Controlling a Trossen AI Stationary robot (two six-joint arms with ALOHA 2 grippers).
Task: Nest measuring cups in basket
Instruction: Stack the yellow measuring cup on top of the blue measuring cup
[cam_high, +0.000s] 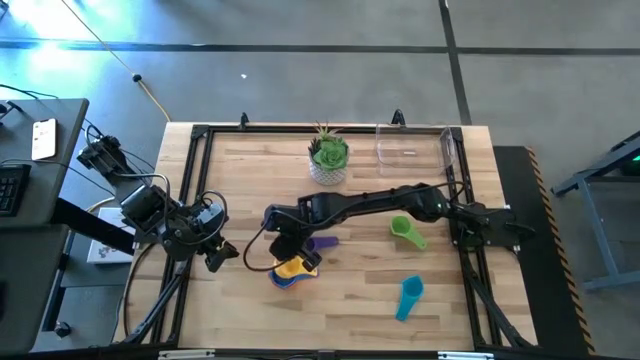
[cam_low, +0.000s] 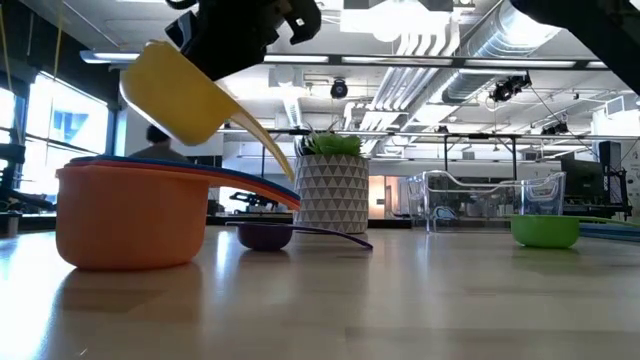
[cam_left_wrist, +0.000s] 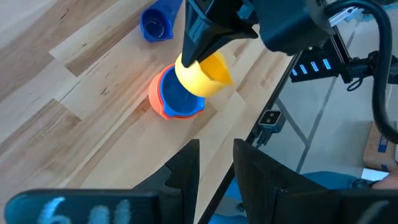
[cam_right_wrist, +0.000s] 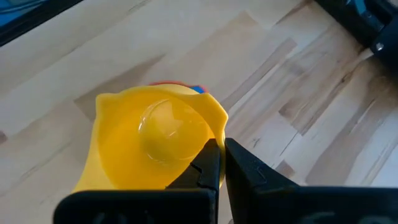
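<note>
My right gripper reaches across the table and is shut on the yellow measuring cup, which hangs tilted just above the orange cup. The orange cup stands on the table with the blue cup nested inside it. The purple cup, green cup and teal cup lie apart on the table. The clear basket stands at the far edge. My left gripper waits open at the table's left side. No red-pink cup shows. My right gripper pinches the yellow cup's rim from above, pointing down, one finger over the bowl's inside and the other outside. The cup is lifted clear and tilted, its handle slanting down toward the orange cup's handle.
A white patterned pot with a green plant stands near the far edge, left of the basket. A black frame runs around the table. Bare wood lies between the stack and the teal cup and along the near edge.
</note>
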